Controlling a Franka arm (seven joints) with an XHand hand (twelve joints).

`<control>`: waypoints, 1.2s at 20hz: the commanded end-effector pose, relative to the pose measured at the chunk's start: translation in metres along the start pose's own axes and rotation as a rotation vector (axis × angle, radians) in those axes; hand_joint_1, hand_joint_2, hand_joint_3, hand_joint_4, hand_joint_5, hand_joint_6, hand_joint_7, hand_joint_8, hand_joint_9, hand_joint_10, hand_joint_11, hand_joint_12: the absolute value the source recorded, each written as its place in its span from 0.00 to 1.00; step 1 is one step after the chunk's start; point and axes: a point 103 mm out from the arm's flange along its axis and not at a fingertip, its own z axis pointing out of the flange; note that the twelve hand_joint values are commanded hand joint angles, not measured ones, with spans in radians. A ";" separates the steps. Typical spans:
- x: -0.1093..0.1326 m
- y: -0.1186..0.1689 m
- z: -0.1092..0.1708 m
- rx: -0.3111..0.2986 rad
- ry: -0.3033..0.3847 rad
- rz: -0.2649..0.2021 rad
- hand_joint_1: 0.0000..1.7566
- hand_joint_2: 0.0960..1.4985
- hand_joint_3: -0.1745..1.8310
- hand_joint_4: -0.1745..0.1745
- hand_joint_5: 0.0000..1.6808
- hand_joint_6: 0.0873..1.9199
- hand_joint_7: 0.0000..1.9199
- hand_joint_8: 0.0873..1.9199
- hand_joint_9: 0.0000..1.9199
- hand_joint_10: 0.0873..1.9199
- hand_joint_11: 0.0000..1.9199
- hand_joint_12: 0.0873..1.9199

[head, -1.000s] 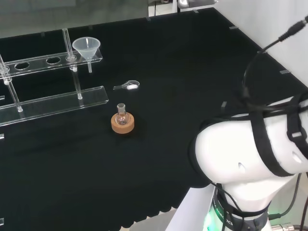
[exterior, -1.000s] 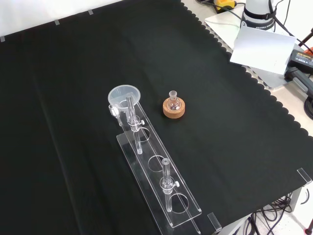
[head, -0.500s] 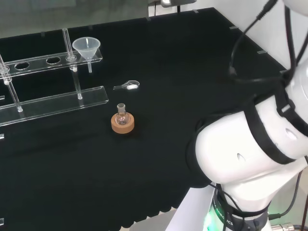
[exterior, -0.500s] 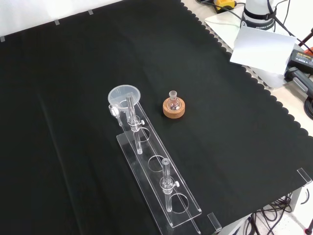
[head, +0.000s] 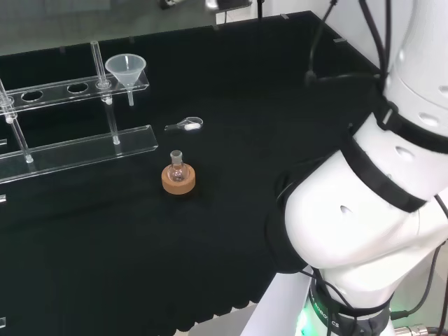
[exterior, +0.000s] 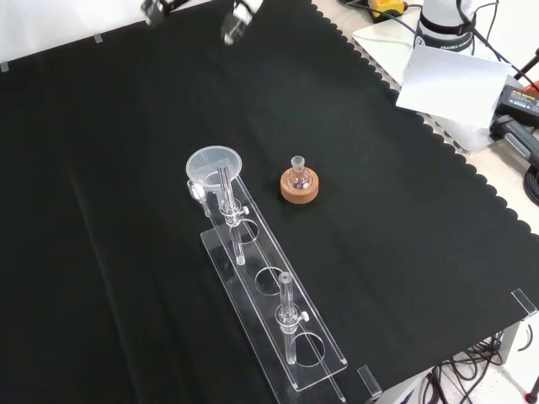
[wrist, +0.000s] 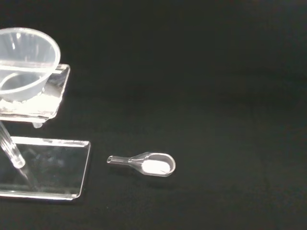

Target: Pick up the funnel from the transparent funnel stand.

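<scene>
One clear plastic cone-shaped funnel (exterior: 214, 166) sits upright in the transparent funnel stand's (exterior: 278, 324) end hole, well below the hand's fingers (exterior: 235, 22) in front view; finger state: cannot tell.

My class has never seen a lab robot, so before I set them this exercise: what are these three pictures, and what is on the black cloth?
It is one white robot arm at a bench, seen from behind its base, from the front, and from its wrist. Its fingertips just enter the front view's top edge, holding nothing. On the cloth stand a clear stand with a funnel sitting in its end hole, a small flask on a cork ring, and a little clear scoop with white powder.
</scene>
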 end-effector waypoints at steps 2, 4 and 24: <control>0.052 0.042 0.038 0.112 -0.060 -0.108 0.19 0.67 0.12 0.57 0.07 0.00 0.00 0.06 0.03 0.33 0.01 0.72; 0.062 0.049 0.047 0.140 -0.072 -0.131 0.20 0.66 0.11 0.57 0.07 0.00 0.00 0.06 0.03 0.33 0.01 0.73; 0.115 0.085 0.081 0.328 -0.115 -0.192 0.32 0.53 0.07 0.58 0.01 0.00 0.00 0.00 0.00 0.39 0.06 0.80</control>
